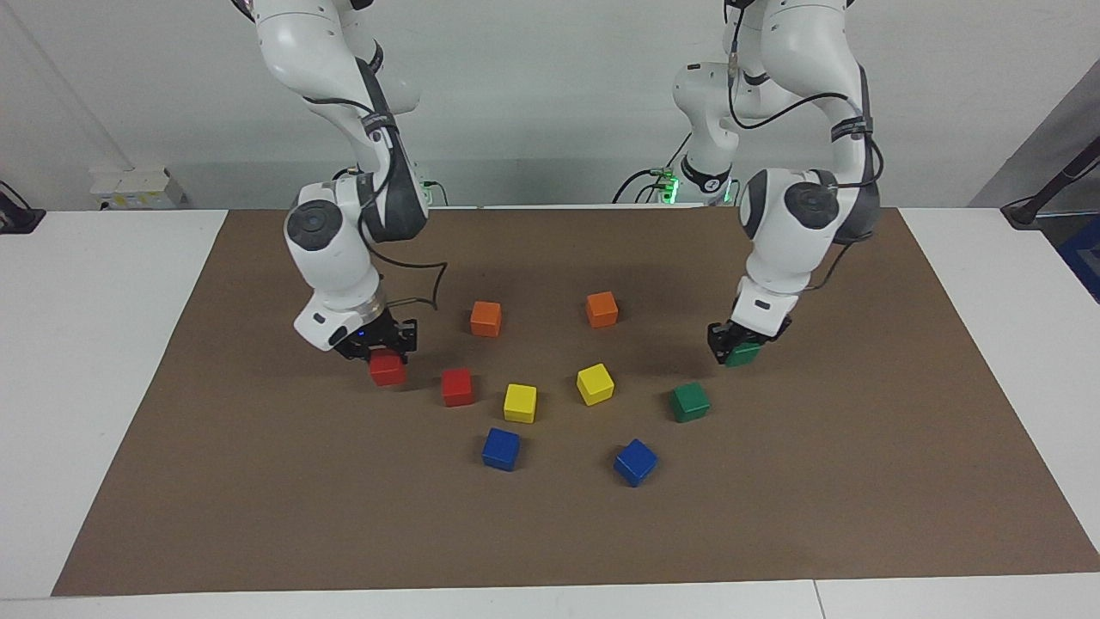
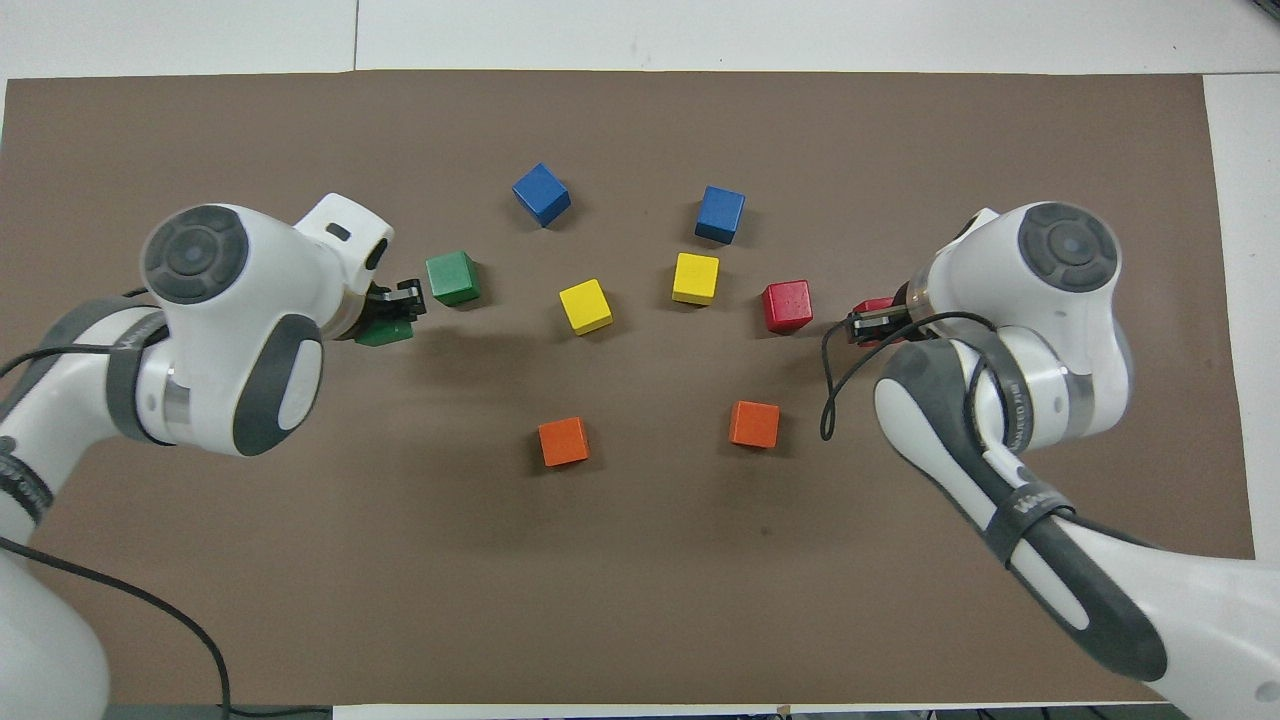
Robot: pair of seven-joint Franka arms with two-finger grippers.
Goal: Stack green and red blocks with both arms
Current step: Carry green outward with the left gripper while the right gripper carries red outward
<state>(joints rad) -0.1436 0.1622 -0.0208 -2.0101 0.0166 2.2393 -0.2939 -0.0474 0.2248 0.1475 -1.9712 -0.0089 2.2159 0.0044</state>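
My left gripper (image 1: 737, 344) is above the mat, its fingers closed around a dark green block (image 1: 744, 355); both also show in the overhead view, the gripper (image 2: 397, 312) above the block (image 2: 385, 333). The second green block (image 1: 690, 401) (image 2: 453, 278) lies free beside it, a little farther from the robots. My right gripper (image 1: 383, 344) (image 2: 868, 322) is closed around a bright red block (image 1: 388, 369) (image 2: 880, 306) above the mat. The second red block (image 1: 457, 387) (image 2: 787, 306) lies free beside it, toward the table's middle. Both held blocks are off the mat.
Two orange blocks (image 1: 485, 318) (image 1: 601, 309) lie nearer to the robots, between the grippers. Two yellow blocks (image 1: 520, 402) (image 1: 595, 383) sit in the middle, and two blue blocks (image 1: 501, 449) (image 1: 635, 462) lie farther out. All six rest on a brown mat (image 1: 258, 516).
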